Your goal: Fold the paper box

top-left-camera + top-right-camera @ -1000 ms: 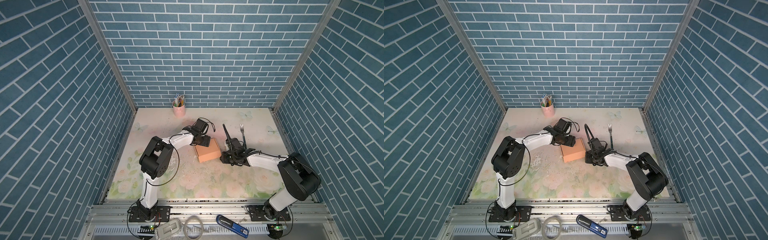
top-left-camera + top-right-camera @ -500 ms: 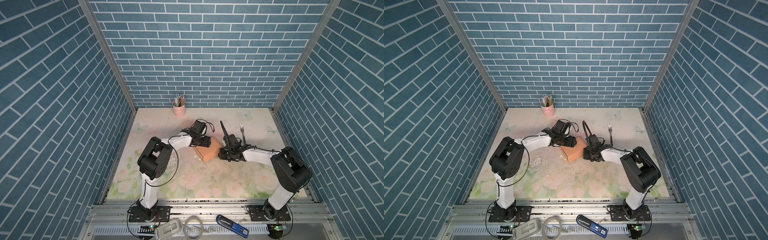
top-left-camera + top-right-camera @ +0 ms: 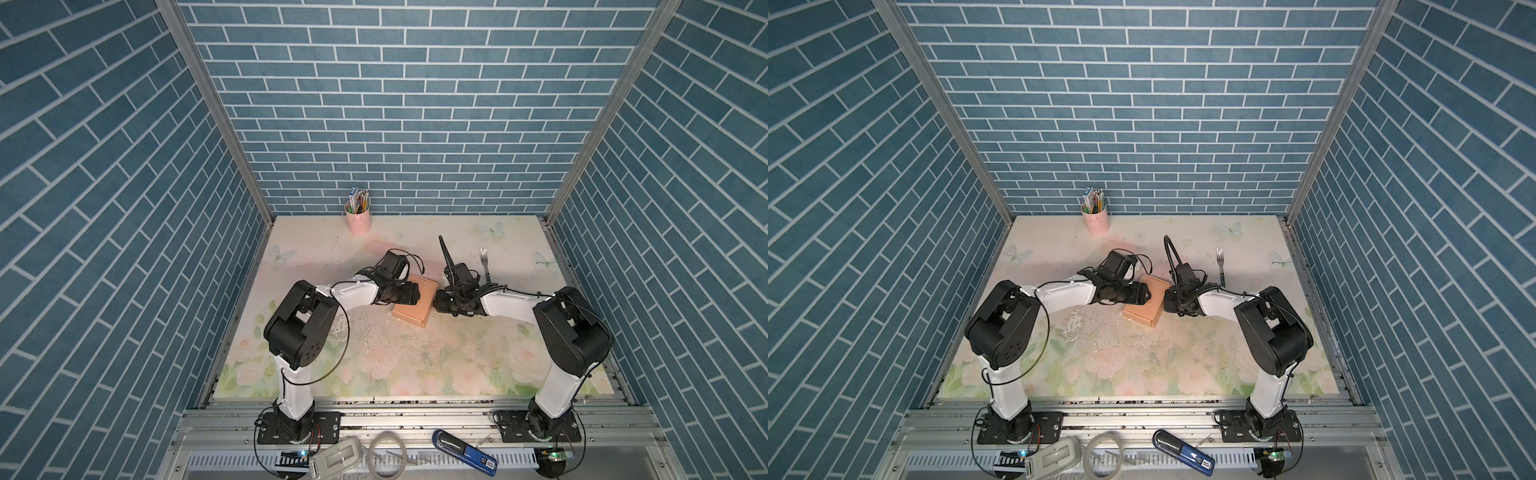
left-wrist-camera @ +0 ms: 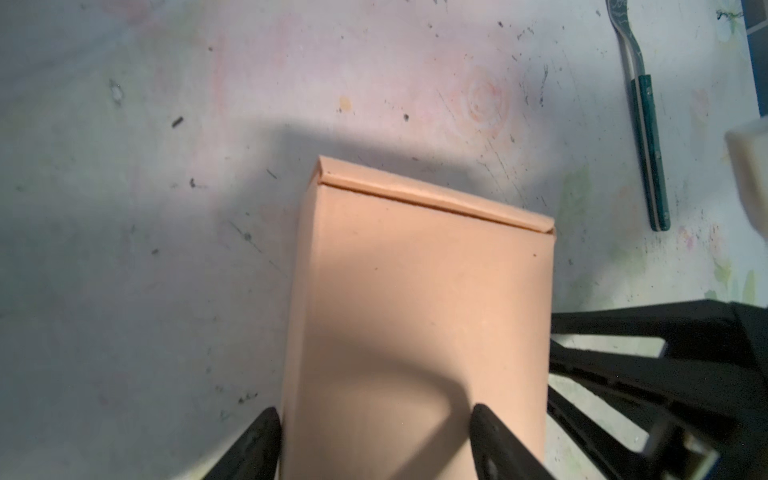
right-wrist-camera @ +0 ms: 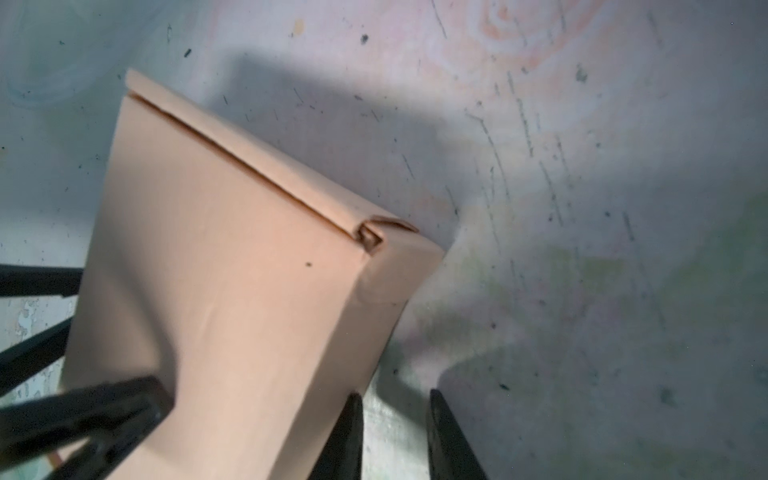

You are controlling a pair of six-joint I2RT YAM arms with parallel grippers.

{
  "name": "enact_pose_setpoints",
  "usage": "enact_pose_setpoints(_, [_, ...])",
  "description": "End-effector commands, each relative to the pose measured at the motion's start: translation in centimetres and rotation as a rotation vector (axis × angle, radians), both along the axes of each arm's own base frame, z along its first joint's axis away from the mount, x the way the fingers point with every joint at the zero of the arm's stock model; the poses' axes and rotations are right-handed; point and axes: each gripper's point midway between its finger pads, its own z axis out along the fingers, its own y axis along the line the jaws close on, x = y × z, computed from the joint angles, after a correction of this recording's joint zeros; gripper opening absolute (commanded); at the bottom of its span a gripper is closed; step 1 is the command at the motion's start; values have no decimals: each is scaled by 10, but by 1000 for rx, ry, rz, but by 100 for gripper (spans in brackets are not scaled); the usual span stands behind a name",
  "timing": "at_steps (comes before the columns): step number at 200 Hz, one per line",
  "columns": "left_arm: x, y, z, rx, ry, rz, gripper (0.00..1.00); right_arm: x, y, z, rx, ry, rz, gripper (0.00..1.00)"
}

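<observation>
The paper box (image 3: 417, 306) (image 3: 1147, 308) is a closed peach-orange carton lying mid-table between both arms. My left gripper (image 3: 419, 294) (image 3: 1148, 296) reaches in from the left and is open. In the left wrist view the left gripper (image 4: 374, 415) has one finger beside the paper box (image 4: 415, 311) and the other over its top face. My right gripper (image 3: 434, 303) (image 3: 1165, 305) is at the box's right side. In the right wrist view the right gripper (image 5: 395, 411) is narrowly open over bare table, one finger against the paper box (image 5: 228, 270).
A fork (image 3: 485, 266) (image 3: 1221, 266) (image 4: 646, 145) lies on the mat behind the right arm. A pink pen cup (image 3: 358, 218) (image 3: 1096, 220) stands at the back wall. Brick-pattern walls enclose three sides. A blue tool (image 3: 465, 451) lies on the front rail.
The right gripper has slid left up to the box's side. The box has turned on the mat, now lying more lengthwise between the two grippers.
</observation>
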Motion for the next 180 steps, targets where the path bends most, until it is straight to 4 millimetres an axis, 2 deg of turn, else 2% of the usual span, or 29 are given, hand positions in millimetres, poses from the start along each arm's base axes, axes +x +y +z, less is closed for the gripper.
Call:
enact_pose_setpoints(1, [-19, -5, 4, -33, 27, -14, 72, -12, -9, -19, -40, 49, 9, 30])
enact_pose_setpoints(26, [-26, 3, 11, -31, 10, -4, 72, -16, -20, -18, -44, 44, -9, 30])
enact_pose_setpoints(67, [-35, 12, 51, -64, -98, -40, 76, -24, -37, -4, -38, -16, -24, 31])
enact_pose_setpoints(81, [-37, 19, 68, -73, -152, -31, 77, -25, -43, 2, -44, -52, -33, 32])
enact_pose_setpoints(105, [-42, 40, 83, -38, -203, 17, 78, -28, -53, 14, -61, -93, -48, 32])
enact_pose_setpoints(122, [-46, 62, 81, 7, -203, 79, 78, -32, -60, 19, -75, -110, -57, 32])
enact_pose_setpoints(152, [-56, 102, 63, 106, -173, 197, 78, -38, -67, 26, -83, -123, -65, 33])
enact_pose_setpoints(180, [-62, 116, 43, 175, -132, 234, 78, -42, -70, 23, -88, -113, -69, 33])
